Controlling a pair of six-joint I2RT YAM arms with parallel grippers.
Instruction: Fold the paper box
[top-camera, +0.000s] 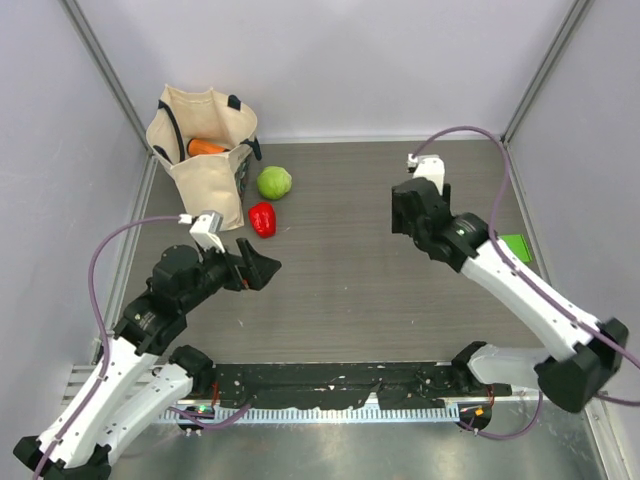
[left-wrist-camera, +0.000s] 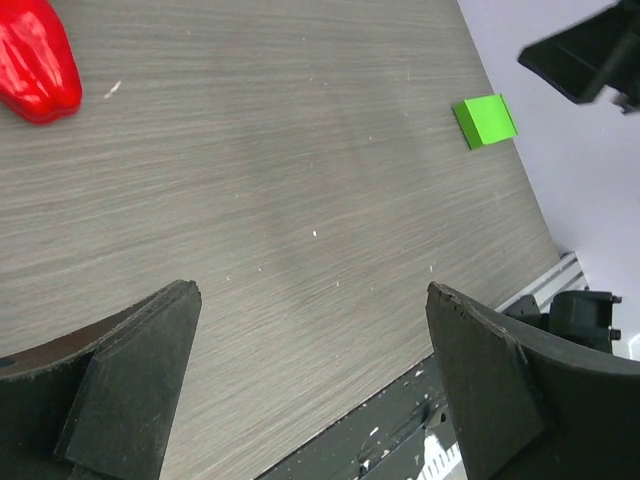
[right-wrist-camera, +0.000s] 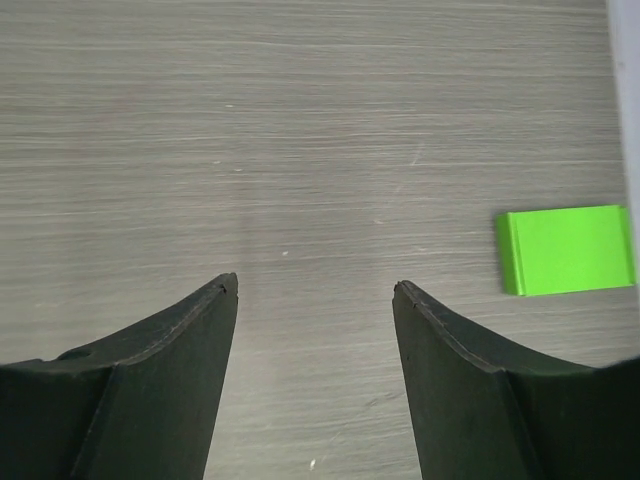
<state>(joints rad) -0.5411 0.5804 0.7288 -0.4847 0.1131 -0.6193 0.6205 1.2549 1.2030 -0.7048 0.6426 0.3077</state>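
Note:
The paper box (top-camera: 518, 247) is a small, bright green, raised block lying at the table's right edge, beside my right forearm. It also shows far off in the left wrist view (left-wrist-camera: 486, 121) and at the right edge of the right wrist view (right-wrist-camera: 565, 250). My left gripper (top-camera: 262, 270) hovers over the left-middle of the table, open and empty (left-wrist-camera: 312, 290), far from the box. My right gripper (top-camera: 408, 222) hangs over the right-middle of the table, to the left of the box, also open with only bare wood between its fingers (right-wrist-camera: 315, 287).
A canvas bag (top-camera: 205, 145) holding a carrot (top-camera: 207, 147) stands at the back left. Next to it are a round pale-green vegetable (top-camera: 274, 182) and a red pepper (top-camera: 262, 218), (left-wrist-camera: 38, 60). A black rail (top-camera: 330, 385) runs along the near edge. Walls enclose the table.

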